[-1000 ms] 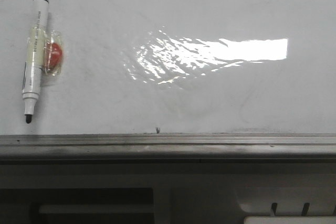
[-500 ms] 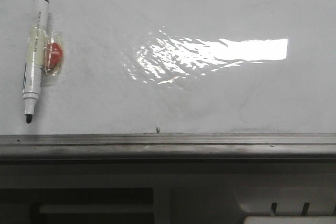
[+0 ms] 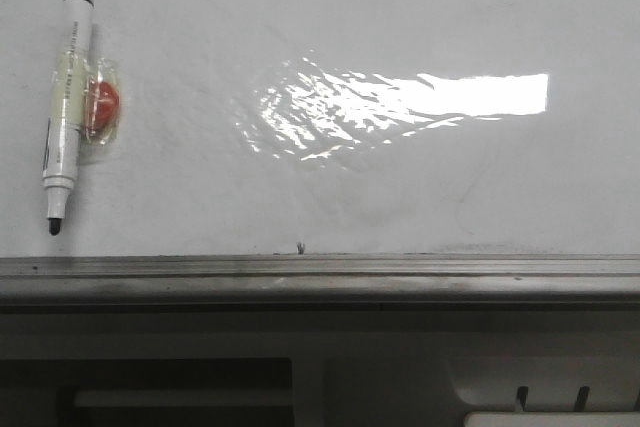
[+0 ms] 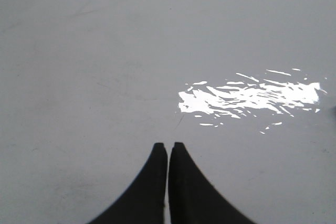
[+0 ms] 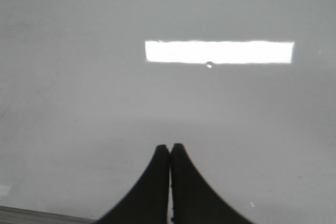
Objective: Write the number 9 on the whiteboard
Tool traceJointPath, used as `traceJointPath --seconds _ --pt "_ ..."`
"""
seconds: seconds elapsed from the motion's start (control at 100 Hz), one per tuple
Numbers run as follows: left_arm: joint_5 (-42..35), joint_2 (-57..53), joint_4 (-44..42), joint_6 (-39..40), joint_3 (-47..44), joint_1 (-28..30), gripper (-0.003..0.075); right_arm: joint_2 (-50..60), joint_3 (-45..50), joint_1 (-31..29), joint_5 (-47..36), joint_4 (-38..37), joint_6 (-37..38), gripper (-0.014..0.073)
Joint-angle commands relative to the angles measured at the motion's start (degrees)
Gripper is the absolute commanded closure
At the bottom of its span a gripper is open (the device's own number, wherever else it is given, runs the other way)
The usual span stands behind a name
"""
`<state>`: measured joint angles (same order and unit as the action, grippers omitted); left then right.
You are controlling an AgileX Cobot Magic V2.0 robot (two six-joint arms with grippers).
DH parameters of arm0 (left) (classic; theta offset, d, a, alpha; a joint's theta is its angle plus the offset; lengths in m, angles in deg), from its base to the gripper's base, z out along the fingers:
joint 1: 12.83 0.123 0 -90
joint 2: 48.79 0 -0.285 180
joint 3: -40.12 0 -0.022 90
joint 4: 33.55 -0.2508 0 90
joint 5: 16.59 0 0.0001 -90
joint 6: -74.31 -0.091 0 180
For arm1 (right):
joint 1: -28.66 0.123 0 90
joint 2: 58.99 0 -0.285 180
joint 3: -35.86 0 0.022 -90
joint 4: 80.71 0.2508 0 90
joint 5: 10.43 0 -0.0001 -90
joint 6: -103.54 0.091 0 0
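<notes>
Straight ahead, the front view shows the whiteboard (image 3: 400,187) filling most of the scene, its grey metal rail (image 3: 320,277) running along the near edge. A marker (image 3: 65,107) lies at the far left, uncapped tip pointing toward the rail, with a small red piece in clear wrap (image 3: 100,107) touching its right side. A bright strip of glare (image 3: 420,97) sits right of centre. No number 9 is drawn on the board yet, only faint smudges. Neither arm appears in this view, and everything right of the marker is bare board.

Next, the left wrist view shows what the front one lacks: the left gripper (image 4: 168,148), its two black fingers (image 4: 152,182) pressed almost together with only a sliver between them, holding nothing. It hangs over plain board with rippled glare beside it; the marker is out of this picture.

Lastly, the right wrist view shows the right gripper (image 5: 169,148), likewise closed and empty, over smooth board. A corner of the rail (image 5: 31,213) shows close by its fingers.
</notes>
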<state>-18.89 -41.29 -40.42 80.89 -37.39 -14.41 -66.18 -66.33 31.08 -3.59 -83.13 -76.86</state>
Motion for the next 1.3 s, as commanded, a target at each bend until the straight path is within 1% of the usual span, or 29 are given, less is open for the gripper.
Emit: traceJointPath --seconds 0.0,0.35,0.58,0.94,1.02,1.13,1.18,1.26,1.29 --pt "-4.5 -1.5 0.1 0.4 -2.3 0.3 0.0741 0.8 -1.8 -0.1 -4.3 0.1 0.0 0.0663" --pt "-4.5 -1.5 0.1 0.4 -2.3 0.3 0.074 0.8 -1.8 -0.1 -3.2 0.1 0.0 0.0663" --pt "-2.8 -1.5 0.1 0.4 -2.3 0.3 0.074 0.8 -1.8 -0.1 -2.7 1.2 0.0 0.0663" --pt "-1.6 -1.5 2.8 0.4 -2.3 0.3 0.074 0.8 -1.7 -0.1 -2.6 1.6 0.0 0.0663" --pt "-0.5 -1.5 2.8 0.4 -2.3 0.3 0.074 0.8 -1.5 -0.1 -2.7 1.6 0.0 0.0663" --pt "2.9 -1.5 3.0 0.4 -2.3 0.3 0.074 0.8 -1.4 -0.1 -3.2 2.0 0.0 0.0663" --pt "2.3 -1.5 4.7 0.4 -2.3 0.3 0.074 0.8 -1.4 -0.1 -4.6 2.4 0.0 0.0663" --pt "0.9 -1.5 12.8 0.6 -1.6 0.2 0.0741 0.8 -1.6 -0.1 -6.3 3.2 0.0 0.0663" --pt "1.0 -1.5 13.3 0.6 -0.9 0.2 0.0741 0.8 -2.0 -0.1 -5.7 3.2 0.0 0.0663"
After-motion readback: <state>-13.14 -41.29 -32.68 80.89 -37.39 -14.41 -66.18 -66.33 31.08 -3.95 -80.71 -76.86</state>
